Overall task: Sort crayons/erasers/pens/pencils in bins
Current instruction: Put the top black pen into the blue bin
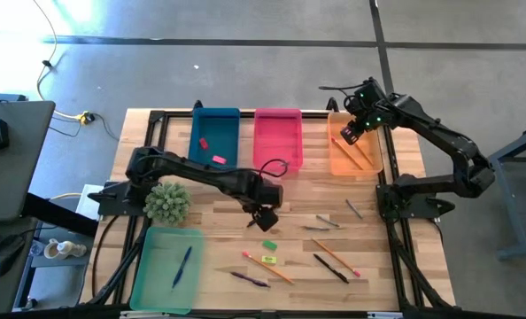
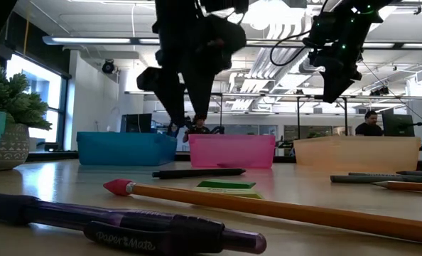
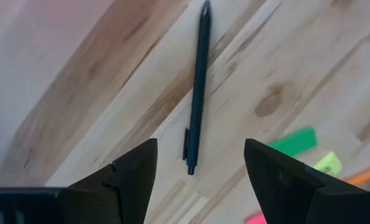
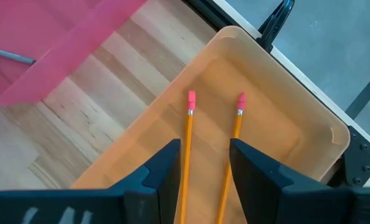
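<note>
Nearest item: purple pen (image 2: 126,231) lying across the low view's foreground, long axis roughly side to side; behind it an orange pencil (image 2: 268,208), pink end toward the plant side
Surface: light butcher-block table (image 1: 210,257) in a black frame, on a grey concrete floor
Room: open office with ceiling lights, a bright window, and a person (image 2: 369,124) seated far behind the orange bin
Bins: dark blue bin (image 1: 214,136), pink bin (image 1: 278,137) and orange bin (image 1: 355,146) in a row along the far edge; mint green bin (image 1: 166,268) at the near left corner, holding one blue pen (image 1: 182,265)
Left gripper (image 1: 266,217): above the table centre, fingers spread and empty, straddling a dark pen (image 3: 197,93) that lies flat below, long axis in line with the gap
Right gripper (image 1: 351,133): above the orange bin, fingers parted, holding nothing
Binned pencils (image 4: 188,162): two, side by side, near parallel, pink ends toward the bin's far wall
Erasers: green eraser (image 1: 269,245) and yellow eraser (image 1: 266,260) loose near the table centre
Plant (image 1: 167,202): spiky green ball, beside the left arm
</note>
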